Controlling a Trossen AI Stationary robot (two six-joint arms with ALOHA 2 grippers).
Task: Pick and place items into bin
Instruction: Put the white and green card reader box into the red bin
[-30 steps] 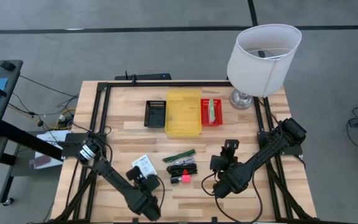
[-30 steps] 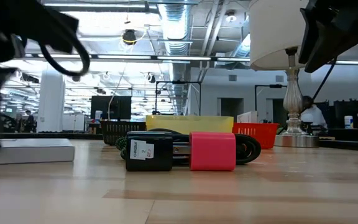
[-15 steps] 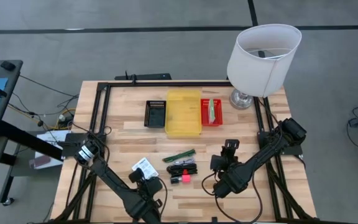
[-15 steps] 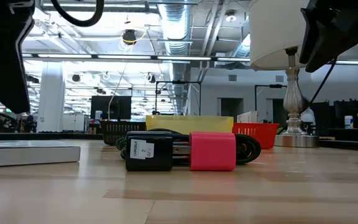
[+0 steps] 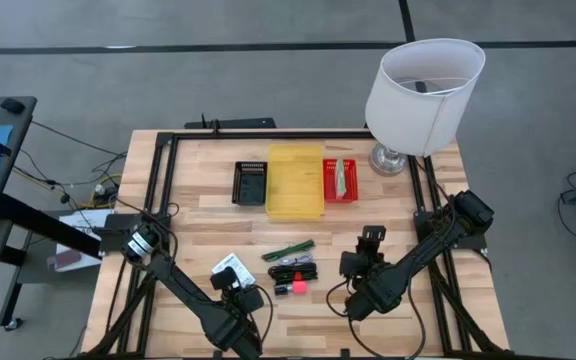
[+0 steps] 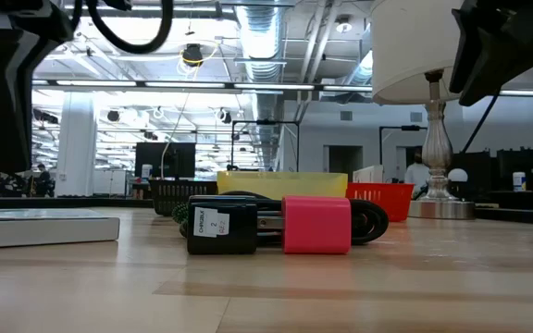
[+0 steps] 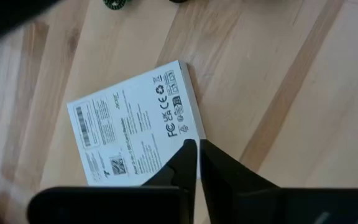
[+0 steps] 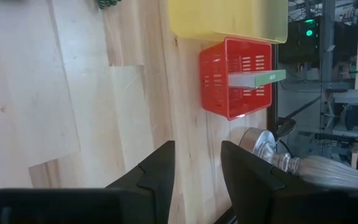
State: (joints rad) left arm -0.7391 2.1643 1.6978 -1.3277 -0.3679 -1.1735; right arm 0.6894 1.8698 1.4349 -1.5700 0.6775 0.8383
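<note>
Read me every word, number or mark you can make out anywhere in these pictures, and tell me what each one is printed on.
"FC" and "CE": marks on the white packet, left wrist view.
The packet's barcode and fine print: too small to read.
"2": on the white label of the black plug-like block, low view; the small word above it is too blurred.
Green-striped packet in the red basket: print unreadable.

high: straight down, far | low: table-level, near; both share yellow tray (image 5: 295,180) | wrists: close, downward

We see the white labelled packet (image 7: 133,128) partly covered by the left gripper (image 7: 193,149), its print too small to read, lamp (image 8: 303,163) beside the red basket (image 8: 236,78) cut off at the edge
</note>
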